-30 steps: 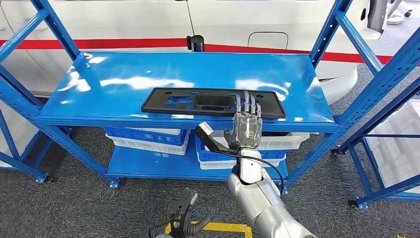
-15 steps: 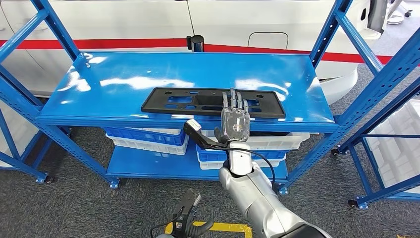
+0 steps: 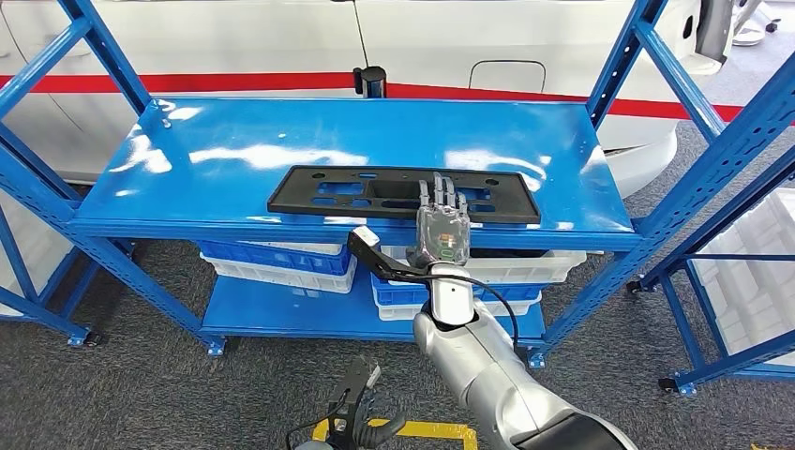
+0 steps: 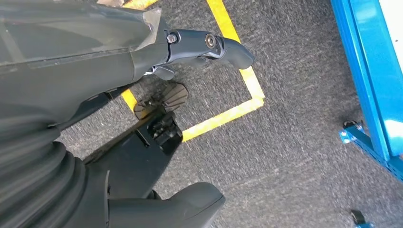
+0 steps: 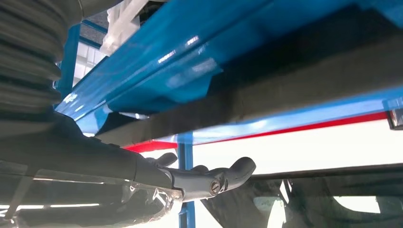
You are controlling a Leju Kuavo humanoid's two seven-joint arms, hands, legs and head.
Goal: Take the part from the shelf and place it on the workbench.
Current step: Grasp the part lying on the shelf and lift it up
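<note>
Item: black perforated part, lying flat near the front edge of the blue shelf. I see my right hand at that edge, fingers extended and spread over the part, gripping nothing. My left hand hangs low over grey carpet with yellow tape, fingers apart, empty.

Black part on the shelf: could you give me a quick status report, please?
Right hand open, fingers over the black part's front edge, no grip seen. Left hand hangs low, holding nothing. Part flat on blue shelf. Nothing in the way.
</note>
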